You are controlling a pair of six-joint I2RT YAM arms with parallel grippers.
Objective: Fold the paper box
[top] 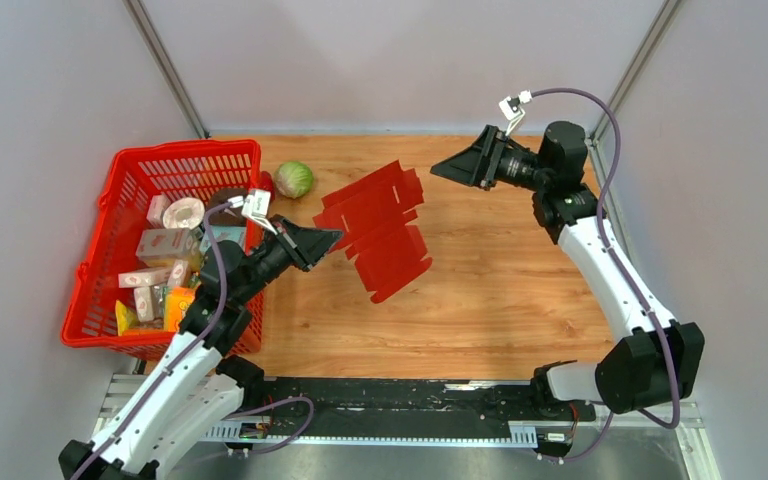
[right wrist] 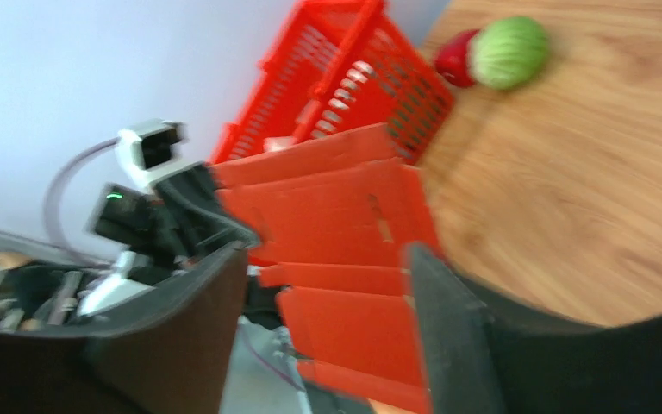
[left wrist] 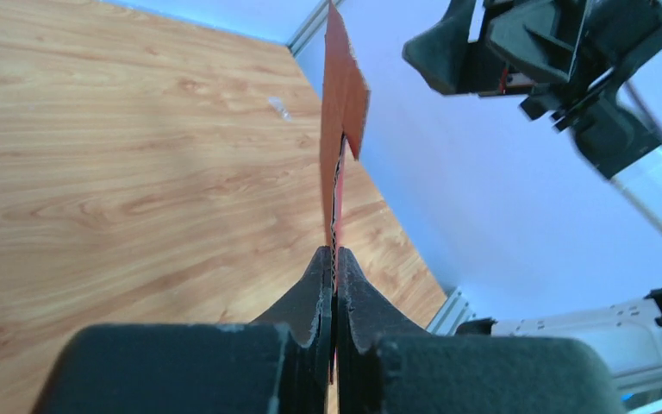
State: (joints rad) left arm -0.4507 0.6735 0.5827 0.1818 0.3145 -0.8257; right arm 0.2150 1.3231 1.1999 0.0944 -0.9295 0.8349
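**Left arm**: rises from its base at the near left corner of the table and reaches forward along the right side of the red mesh basket. The wrist is turned right, toward the table's middle.

**Left gripper**: jaws pressed together, clamped on the left edge of the paper box. The wrist view shows the sheet edge-on, pinched between the two fingers.

**Paper box:** a flat, unfolded red sheet with notched flaps. It is held clear of the table over the middle, tilted, and carried by the left gripper alone.

**Right arm**: runs from the near right corner up along the right edge. It bends at the far right corner, with the wrist pointing left.

**Right gripper**: jaws apart, aimed at the sheet's far right side and not touching it.

**Other items:** a green cabbage lies near the far edge, just beside the basket.
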